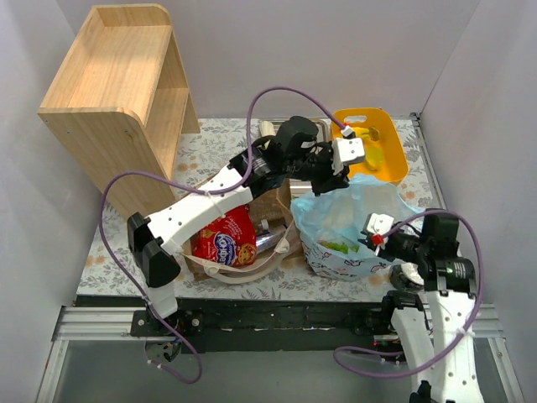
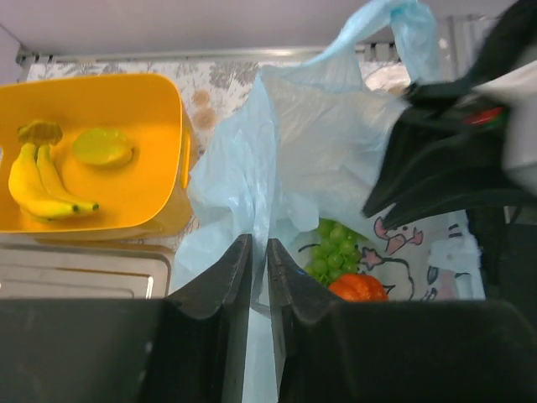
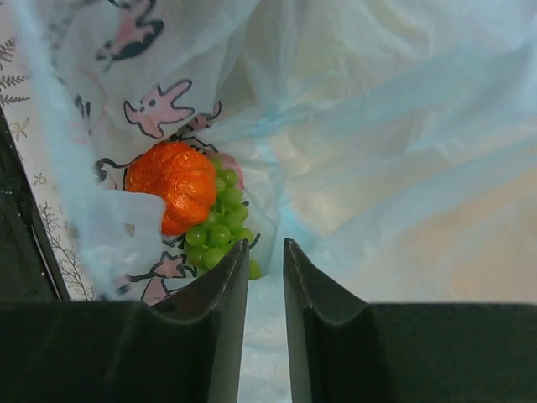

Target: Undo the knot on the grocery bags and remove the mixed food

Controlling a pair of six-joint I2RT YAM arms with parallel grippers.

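Left claw (image 1: 330, 188), right claw (image 1: 370, 232) at blue bag (image 1: 346, 262).

Blue bag (image 1: 357, 222): from top, film hides most contents; knot can't be picked out in bunched film. Inside bag: pumpkin (image 3: 172, 185) part-covered by film flap; grapes (image 3: 214, 239) run behind right gripper (image 3: 266, 245) finger; film in gap, pinch unclear. Left of bag: yellow tub (image 2: 172, 109) cut by left-wrist view edge; crisp packet (image 1: 225, 239) partly under left arm (image 1: 210, 206). Over bag: dark blurred shape (image 2: 436, 168), my right gripper.
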